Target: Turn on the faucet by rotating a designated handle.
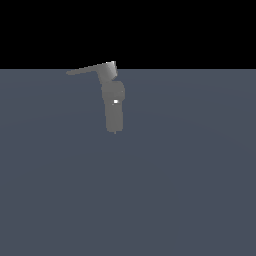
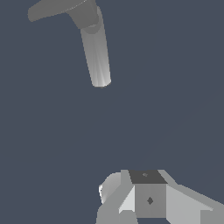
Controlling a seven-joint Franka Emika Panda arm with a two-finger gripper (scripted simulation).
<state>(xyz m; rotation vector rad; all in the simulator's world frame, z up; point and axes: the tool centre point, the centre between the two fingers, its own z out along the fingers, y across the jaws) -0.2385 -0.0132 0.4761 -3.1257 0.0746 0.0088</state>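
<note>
Flat slate-blue floor (image 1: 190, 190) fills the lower part of the exterior view, meeting a black backdrop (image 1: 200, 30) along a straight horizon. On this floor, a little toward the exterior view's left of centre, stands the faucet (image 1: 114, 107), a plain grey upright body with rounded sides and a small white dot on its front. An angular block caps it, and from that block the handle (image 1: 87, 69) juts out toward the exterior view's left, thin and flat, tapering to a point just at the horizon line and dipping slightly toward its tip. No arm or gripper shows in this view.

Seen from the wrist, the same blue floor (image 2: 175, 87) covers the whole picture. The faucet (image 2: 97, 57) appears as a pale grey cylinder with the darker block at one end, and the handle (image 2: 52, 8) runs off sideways from that block. Part of the gripper (image 2: 148, 199) shows at the picture's edge as grey and white blocky housing, well apart from the faucet and touching nothing. Its fingertips lie outside the picture, so I cannot tell how the jaws stand.
</note>
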